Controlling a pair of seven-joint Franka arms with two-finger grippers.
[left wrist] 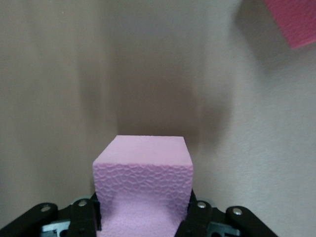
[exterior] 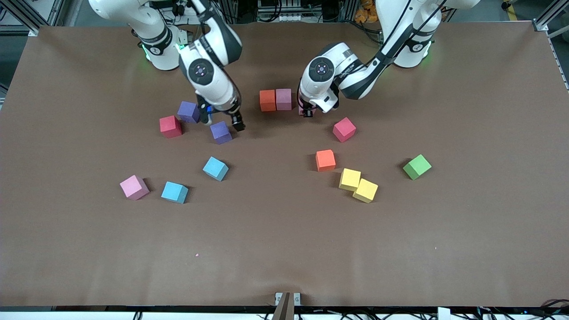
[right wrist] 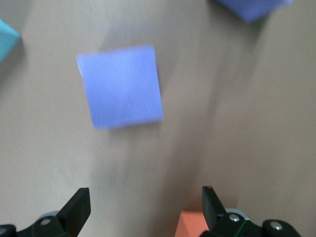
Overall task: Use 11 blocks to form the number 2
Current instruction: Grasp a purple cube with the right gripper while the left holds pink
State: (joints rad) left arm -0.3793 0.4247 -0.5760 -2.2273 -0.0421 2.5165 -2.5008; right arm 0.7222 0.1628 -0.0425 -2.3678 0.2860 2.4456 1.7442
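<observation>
Two blocks — orange (exterior: 267, 100) and pink (exterior: 283, 99) — sat touching in a row. I had the left gripper (exterior: 306, 111) clamped on another pink cube (left wrist: 143, 185) just beside them. My right gripper (exterior: 222, 121) hung spread wide over a purple block (exterior: 221, 132).

Left gripper (exterior: 306, 113) hides most of its pink block (left wrist: 143, 187); the red cube (left wrist: 294, 19) is edge-cropped

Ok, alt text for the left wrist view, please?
The left end effector is shut on a pink foam cube, seen close up over the brown table. The corner of a crimson cube lies on the table at the frame's edge.
</observation>
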